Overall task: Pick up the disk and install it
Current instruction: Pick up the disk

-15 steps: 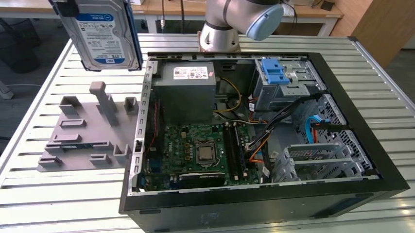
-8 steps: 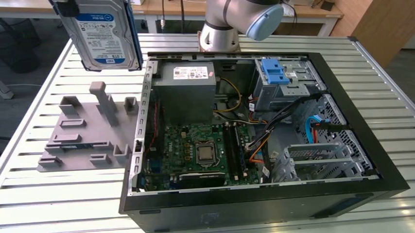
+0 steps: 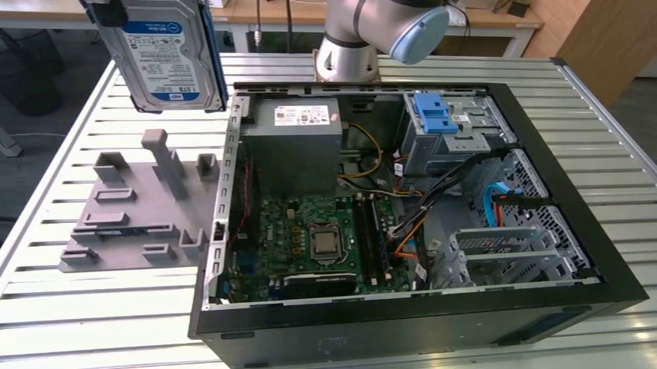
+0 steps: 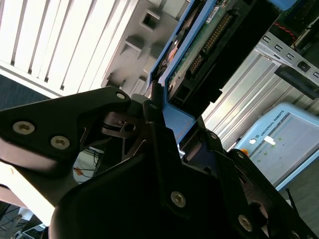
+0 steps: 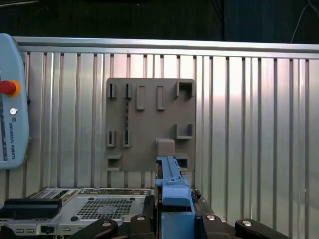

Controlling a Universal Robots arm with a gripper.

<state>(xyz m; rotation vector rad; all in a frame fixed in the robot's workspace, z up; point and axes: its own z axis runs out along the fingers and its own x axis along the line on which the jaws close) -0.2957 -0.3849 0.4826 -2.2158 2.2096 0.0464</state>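
The disk (image 3: 169, 54), a silver hard drive with a white-and-blue label and blue carrier frame, hangs upright in the air at the exterior view's upper left, above the slatted table and the grey fixture plate. In the second wrist view my gripper (image 4: 167, 102) is shut on the disk (image 4: 199, 47), its black fingers (image 4: 152, 107) clamping the blue frame with the green circuit board facing out. In the first wrist view the disk (image 5: 173, 184) shows edge-on above the plate, rising from the gripper (image 5: 174, 221).
The open computer case (image 3: 575, 231) lies on the table on the exterior view's right, with a grey power supply (image 3: 298, 146), motherboard (image 3: 318, 238) and a drive bay with blue latch (image 3: 439, 115). The grey fixture plate (image 3: 134, 215) lies left of it. A teach pendant (image 5: 10, 99) rests on the table.
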